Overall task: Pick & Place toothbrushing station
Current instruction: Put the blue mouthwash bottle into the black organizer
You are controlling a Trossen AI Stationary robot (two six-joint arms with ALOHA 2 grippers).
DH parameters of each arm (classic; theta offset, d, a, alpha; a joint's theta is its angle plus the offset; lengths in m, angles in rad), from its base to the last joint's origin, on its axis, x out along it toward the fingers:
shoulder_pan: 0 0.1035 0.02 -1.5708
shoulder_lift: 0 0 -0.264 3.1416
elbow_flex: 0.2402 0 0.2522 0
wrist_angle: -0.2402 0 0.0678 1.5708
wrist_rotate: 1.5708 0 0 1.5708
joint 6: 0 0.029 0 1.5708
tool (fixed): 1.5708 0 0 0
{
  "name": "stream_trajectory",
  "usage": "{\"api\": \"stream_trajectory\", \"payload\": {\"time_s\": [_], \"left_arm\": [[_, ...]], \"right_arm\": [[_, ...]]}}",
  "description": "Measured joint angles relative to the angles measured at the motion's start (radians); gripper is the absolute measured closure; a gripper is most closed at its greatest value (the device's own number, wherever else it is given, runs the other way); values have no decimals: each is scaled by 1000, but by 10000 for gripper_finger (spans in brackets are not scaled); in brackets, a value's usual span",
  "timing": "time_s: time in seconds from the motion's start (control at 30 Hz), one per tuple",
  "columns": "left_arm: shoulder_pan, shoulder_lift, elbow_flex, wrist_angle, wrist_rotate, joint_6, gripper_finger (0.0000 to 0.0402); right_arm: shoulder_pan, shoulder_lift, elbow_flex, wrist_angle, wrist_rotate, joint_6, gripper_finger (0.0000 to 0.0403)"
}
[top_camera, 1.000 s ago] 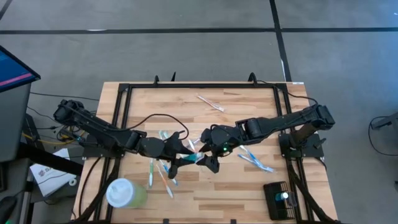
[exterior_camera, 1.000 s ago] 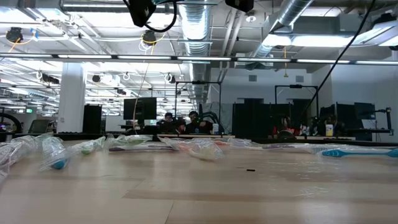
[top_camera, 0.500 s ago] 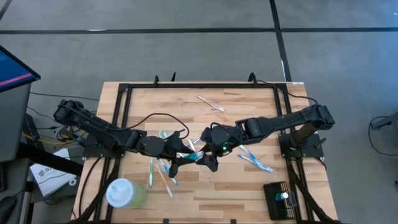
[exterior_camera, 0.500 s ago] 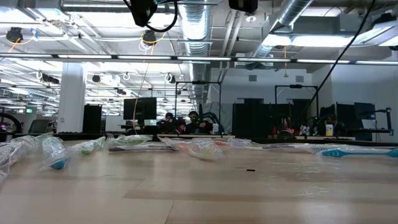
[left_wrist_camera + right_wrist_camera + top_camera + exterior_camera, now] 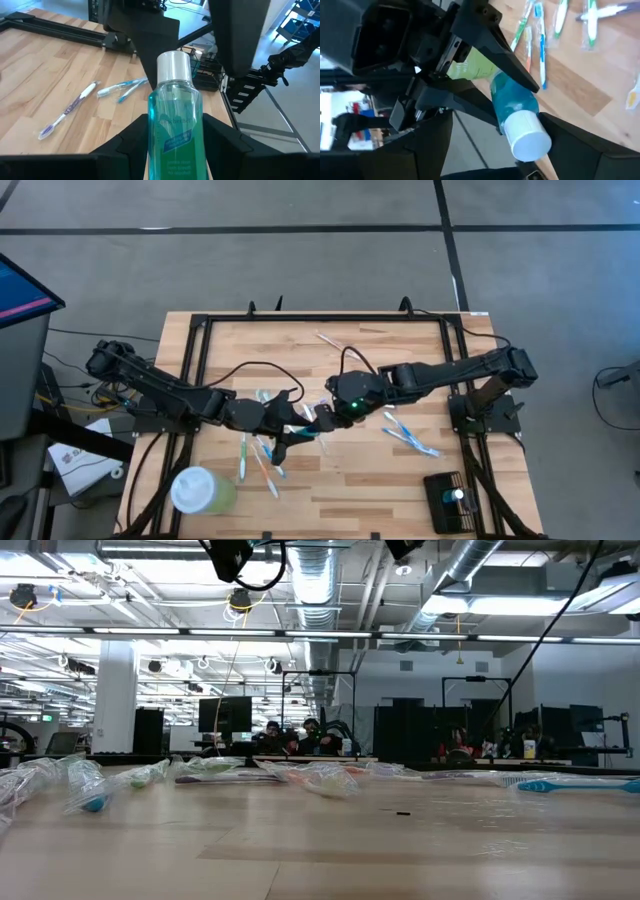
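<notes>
High view: the left gripper (image 5: pixel 300 432) sits mid-table, its fingers pinching a small teal bottle (image 5: pixel 174 127) with a white cap (image 5: pixel 173 66), while the right gripper (image 5: pixel 325 418) hangs just beside it with fingers spread wide, the cap between them. Toothbrushes (image 5: pixel 262 458) lie scattered nearby. Down at the table's near right corner stands the black holder (image 5: pixel 447 501), well apart from both grippers.

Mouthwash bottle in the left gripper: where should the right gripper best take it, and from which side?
Probably the white cap end, coming from the cap side, in line with the bottle: the left gripper clamps its body, leaving only cap and shoulder free.
</notes>
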Motion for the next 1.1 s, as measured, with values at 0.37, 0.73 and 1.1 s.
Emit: {"api": "stream_trajectory", "payload": {"time_s": [0.37, 0.73, 1.1], "left_arm": [[0, 0, 1, -5, -4, 0, 253], [0, -2, 1, -2, -10, 16, 253], [0, -1, 1, -13, -22, 19, 254]], "right_arm": [[5, 0, 0, -29, -26, 121, 160], [6, 0, -2, -38, 1, 179, 282], [4, 0, -1, -28, 25, 204, 200]]}}
